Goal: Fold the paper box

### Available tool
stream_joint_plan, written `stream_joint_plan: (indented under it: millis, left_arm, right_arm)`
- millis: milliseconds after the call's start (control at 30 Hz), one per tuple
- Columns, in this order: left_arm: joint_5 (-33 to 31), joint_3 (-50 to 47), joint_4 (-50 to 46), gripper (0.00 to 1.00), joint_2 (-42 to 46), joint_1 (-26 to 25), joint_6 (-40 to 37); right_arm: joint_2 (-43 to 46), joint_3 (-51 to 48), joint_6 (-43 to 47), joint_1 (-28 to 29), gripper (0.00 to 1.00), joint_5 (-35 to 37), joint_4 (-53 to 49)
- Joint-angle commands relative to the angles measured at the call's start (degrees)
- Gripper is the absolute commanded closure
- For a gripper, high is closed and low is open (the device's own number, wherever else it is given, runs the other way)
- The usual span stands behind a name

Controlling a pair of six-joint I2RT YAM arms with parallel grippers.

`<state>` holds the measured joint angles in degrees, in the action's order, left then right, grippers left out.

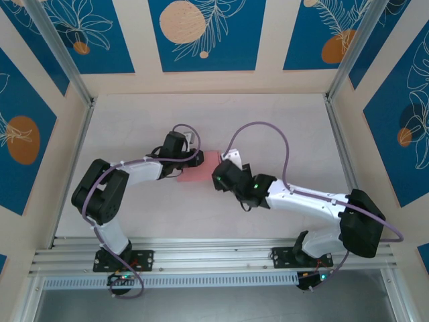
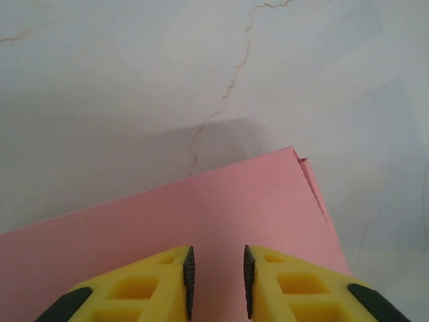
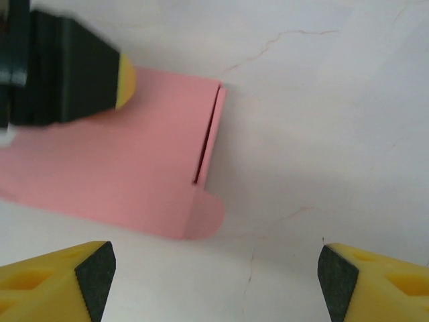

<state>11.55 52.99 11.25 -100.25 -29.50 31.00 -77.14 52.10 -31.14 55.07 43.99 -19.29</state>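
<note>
The paper box [image 1: 201, 169] lies flat on the pale, veined worktop [image 1: 281, 127], between the two hands; it reads as flattened card rather than a standing box, so I judge the folding to be at an early stage.

The left hand [image 1: 186, 163] sits over the box's left part; in its own wrist view the yellow fingers [image 2: 161, 285] hang right above the pink card [image 2: 255, 208], drawn almost together with a narrow gap between the dark pads; nothing shows between them, and I cannot tell whether they nip a crease or merely bear down. From the right wrist view its yellow tip [image 3: 120, 82] rests on or just over the box's top face [image 3: 134, 168]; the likely purpose is to pin the thin sheet so it does not slide or lift.

The right hand [image 1: 220, 173] hovers just beside the box's right edge, released, its jaws spread wide and grasping nothing [image 3: 216, 272]; it looks onto the box's open end, where a narrow side strip [image 3: 213, 134] stands slightly off the main panel and a rounded tab [image 3: 204, 215] juts from the corner. That pose suits reaching for the tab or strip while the box is anchored; the card looks flimsy, so a pull against a weak anchor could drag or buckle it.
</note>
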Motion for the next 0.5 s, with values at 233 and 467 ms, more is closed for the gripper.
stream_joint_plan:
  millis: [233, 467]
  left_arm:
    - [0.28, 1.42, -0.1, 0.64, 3.55, -0.29, -0.14]
    - [-4.93, 0.91, -6.16, 0.61, 9.75, -0.29, -2.42]
  right_arm:
    - [-10.35, 9.32, -1.32, -14.55, 0.21, -24.89, -2.34]
    - [-19.17, 12.49, -0.77, -18.42, 0.22, -36.34, -0.08]
